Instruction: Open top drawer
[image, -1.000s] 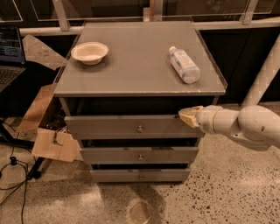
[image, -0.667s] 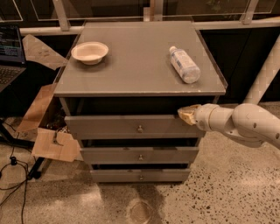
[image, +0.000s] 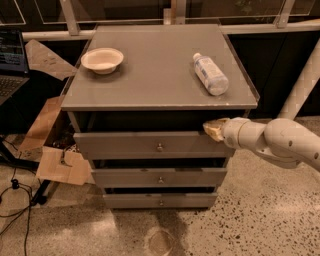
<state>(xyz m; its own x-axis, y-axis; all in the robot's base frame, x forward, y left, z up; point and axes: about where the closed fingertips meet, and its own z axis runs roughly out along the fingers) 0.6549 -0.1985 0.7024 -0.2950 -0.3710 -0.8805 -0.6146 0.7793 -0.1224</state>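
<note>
The top drawer (image: 125, 146) is a grey front panel with a small round metal knob (image: 159, 147) at its centre. It stands pulled out a little from the cabinet, with a dark gap above it. My gripper (image: 214, 129) comes in from the right on a white arm and sits at the drawer's upper right corner, at the top edge of the front panel. Its tan fingertips point left towards the gap.
Below are the narrower middle drawer (image: 159, 178) and the smallest bottom drawer (image: 160, 201). On the cabinet top (image: 155, 75) stand a white bowl (image: 102, 60) and a lying plastic bottle (image: 210, 74). Cardboard (image: 60, 167) and cables lie on the floor to the left.
The gripper has shifted slightly left along the drawer's top right corner. The drawer front stands about the same.
</note>
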